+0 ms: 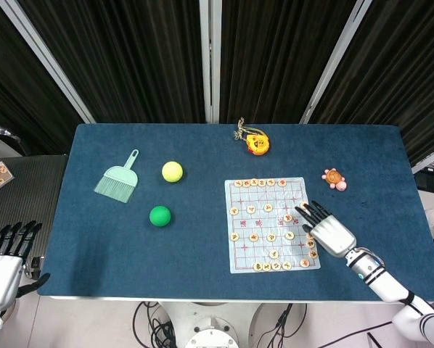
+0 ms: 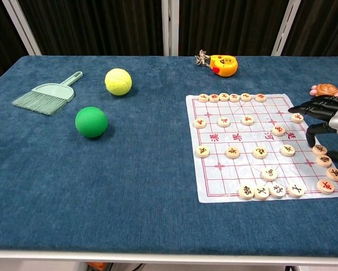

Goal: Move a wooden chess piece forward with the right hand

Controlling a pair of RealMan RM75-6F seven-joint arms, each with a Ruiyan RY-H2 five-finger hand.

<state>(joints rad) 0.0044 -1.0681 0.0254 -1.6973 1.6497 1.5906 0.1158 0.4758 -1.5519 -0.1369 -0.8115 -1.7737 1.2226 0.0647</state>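
The right hand reaches in over the right edge of the chess board, palm down with its dark fingers spread and holding nothing; in the chest view the picture's right border cuts the hand off across the palm, so its wrist is visible only from the head camera. Its thumb curls down toward a wooden chess piece on the board's right side, but whether it touches the disc cannot be made out. From the head view several pieces along that edge lie partly under the hand and are hard to separate. The remaining pieces sit scattered across the printed grid, their markings too small to read. The left hand hangs off the worktop's near-left corner, fingers apart and empty, partly cropped by the frame, and does not appear in the chest view. On the blue worktop lie a mint brush, a yellow ball and a green ball at left, an orange toy at the far edge, and a small turtle toy, half cut off in the chest view, beyond the right hand.
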